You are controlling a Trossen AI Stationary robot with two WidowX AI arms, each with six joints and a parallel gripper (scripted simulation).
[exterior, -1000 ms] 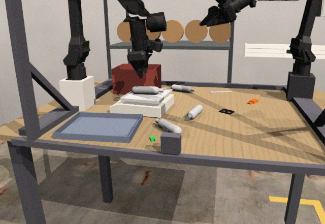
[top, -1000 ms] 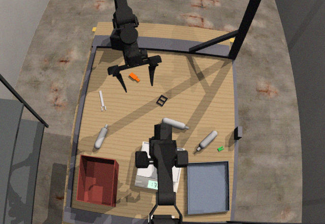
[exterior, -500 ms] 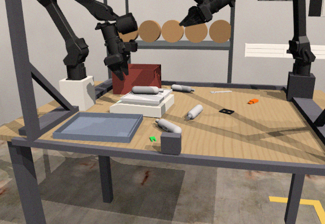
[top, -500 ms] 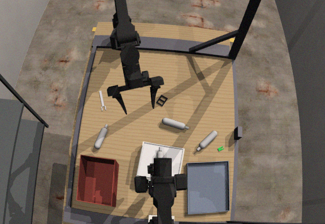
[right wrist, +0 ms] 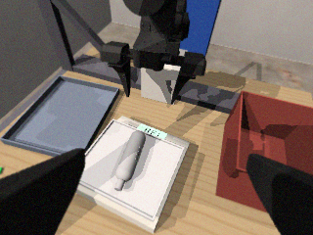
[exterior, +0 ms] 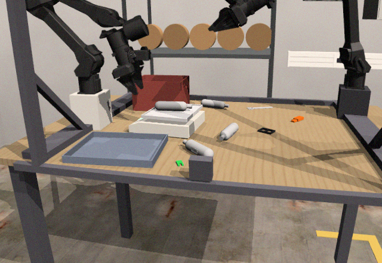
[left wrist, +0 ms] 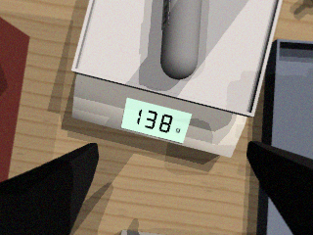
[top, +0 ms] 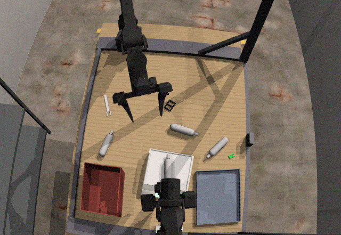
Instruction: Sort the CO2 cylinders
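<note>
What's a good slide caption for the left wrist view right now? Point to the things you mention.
Digital scale (left wrist: 220, 139) reading 138 g beneath a gray CO2 cylinder (left wrist: 180, 54), framed by the open left end effector (left wrist: 172, 149).

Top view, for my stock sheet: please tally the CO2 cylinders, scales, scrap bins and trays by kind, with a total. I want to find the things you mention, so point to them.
CO2 cylinders (top: 105, 143) (top: 182, 129) (top: 218, 147) (top: 168, 166) (exterior: 171, 105) (exterior: 212, 103) (exterior: 229, 131) (exterior: 198, 148) (left wrist: 182, 44) (right wrist: 131, 157): 4
Scale (top: 154, 169) (exterior: 166, 129) (left wrist: 108, 54) (right wrist: 161, 166): 1
Scrap bin (top: 120, 191) (exterior: 163, 93) (left wrist: 10, 88) (right wrist: 230, 152): 1
Tray (top: 217, 196) (exterior: 114, 149) (left wrist: 293, 122) (right wrist: 64, 113): 1
Total: 7
</note>
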